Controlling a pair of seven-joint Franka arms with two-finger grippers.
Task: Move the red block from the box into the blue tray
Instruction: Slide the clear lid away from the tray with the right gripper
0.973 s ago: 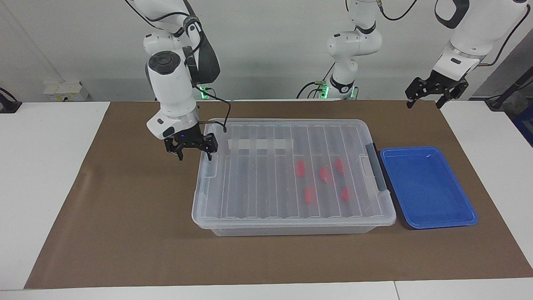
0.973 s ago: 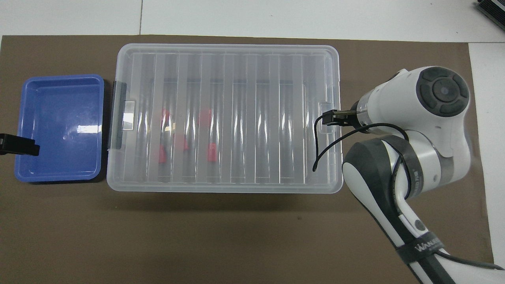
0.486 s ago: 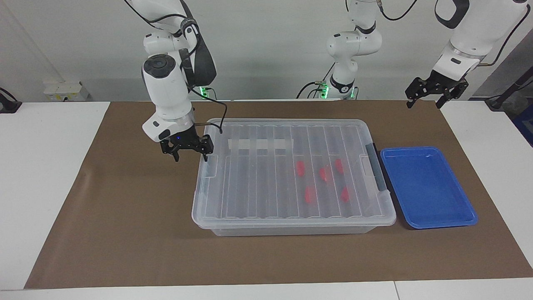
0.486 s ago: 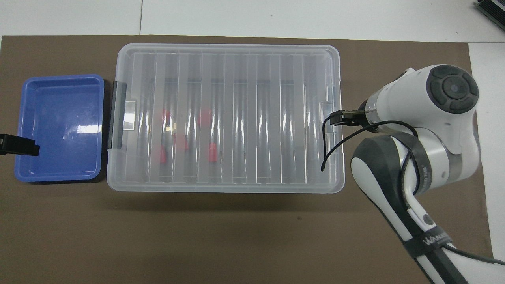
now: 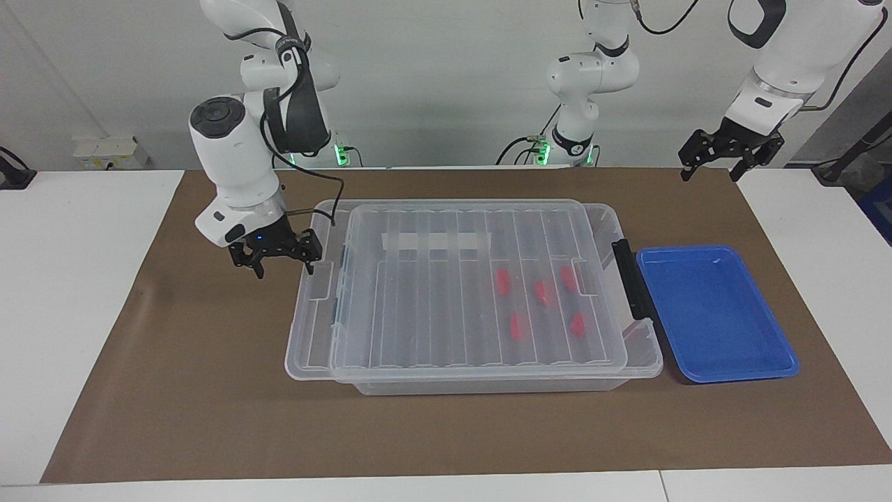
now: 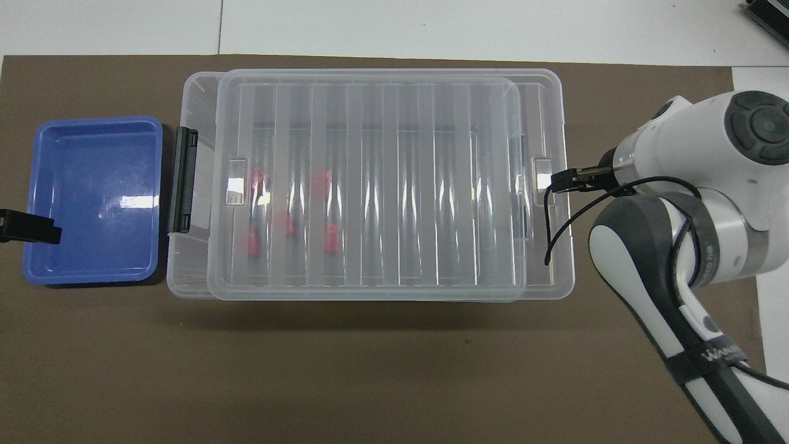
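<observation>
While the ribbed lid (image 5: 446, 293) covers most of the box (image 5: 644, 352), my right pincer (image 5: 284, 268) hangs low at the lid's end, fingers apart, one tip against the lid's edge, wrist pointing down. The lid overhangs the box toward my right arm's end, its long axis running arm to arm. The red blocks (image 5: 541, 291) lie inside, toward the black latch (image 5: 631, 287) and blue tray (image 5: 718, 375). My left pincer (image 5: 709, 174), the one closer to them, waits raised with its fingers apart.
</observation>
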